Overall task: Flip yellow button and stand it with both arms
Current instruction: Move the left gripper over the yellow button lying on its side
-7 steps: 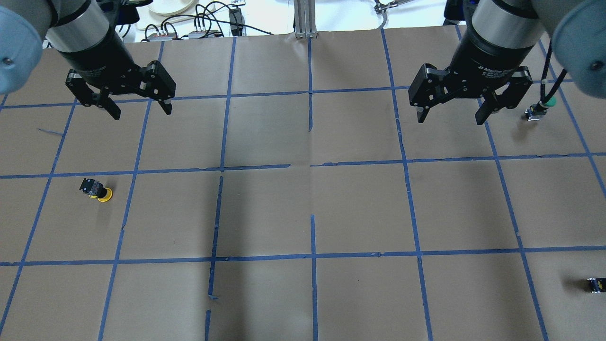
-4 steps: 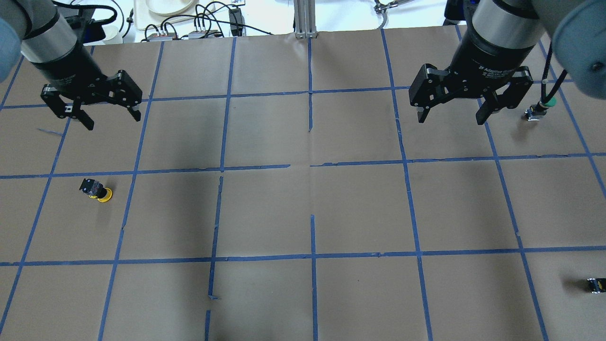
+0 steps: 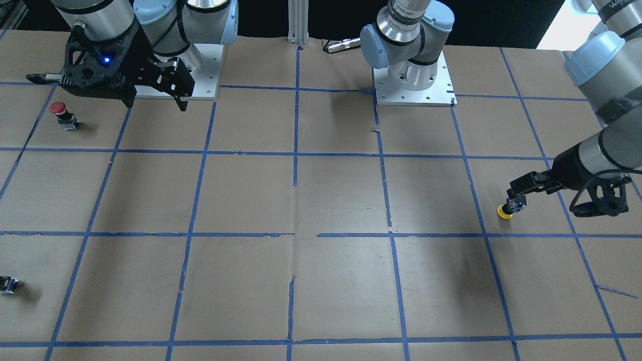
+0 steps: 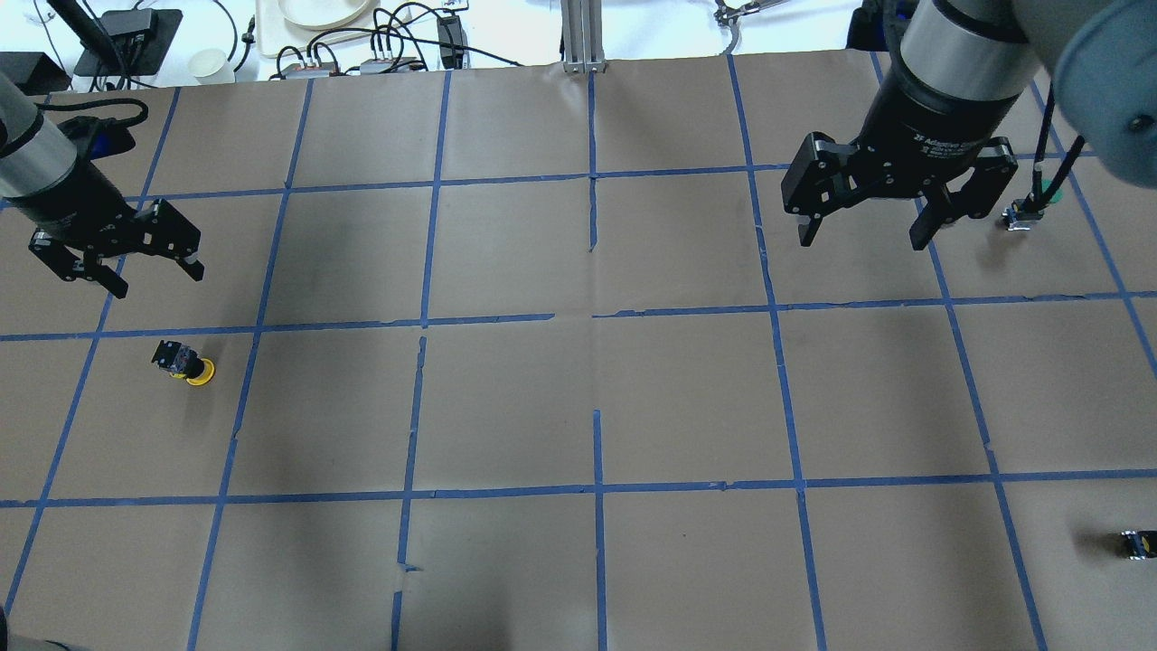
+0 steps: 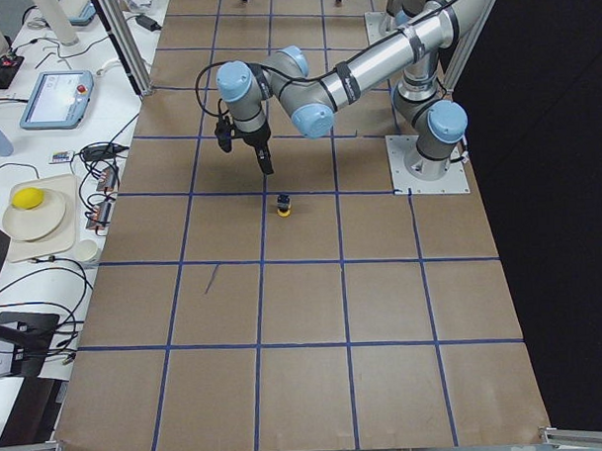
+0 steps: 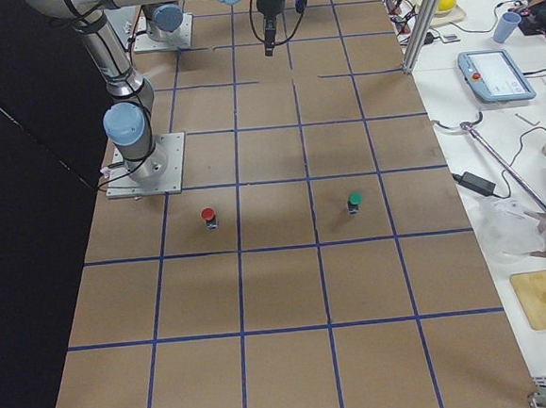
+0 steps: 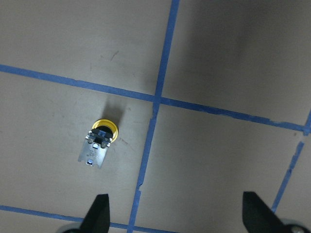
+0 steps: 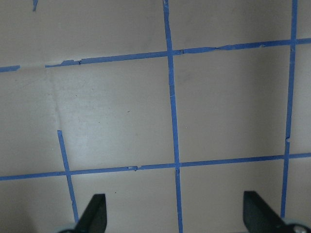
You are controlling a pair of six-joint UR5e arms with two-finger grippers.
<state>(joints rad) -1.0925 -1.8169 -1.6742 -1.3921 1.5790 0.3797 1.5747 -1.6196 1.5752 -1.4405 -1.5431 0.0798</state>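
The yellow button (image 4: 185,362) rests on its yellow cap with the dark body up, in a left-hand grid square. It also shows in the front view (image 3: 506,209), the left side view (image 5: 282,204) and the left wrist view (image 7: 101,138). My left gripper (image 4: 155,280) is open and empty, hovering just behind and slightly left of the button. In its wrist view the gripper (image 7: 177,213) is off to the button's right. My right gripper (image 4: 860,240) is open and empty, high over the far right squares, and sees only paper and tape in its wrist view (image 8: 175,211).
A red-capped button (image 3: 62,114) and a green-capped button (image 4: 1030,208) stand on the robot's right side. The red-capped button stands toward the right front. Cables and a plate (image 4: 362,45) lie beyond the table's far edge.
My left gripper has moved left and down toward the table, ending just behind the yellow button. My right gripper has shifted only slightly. The button has not moved.
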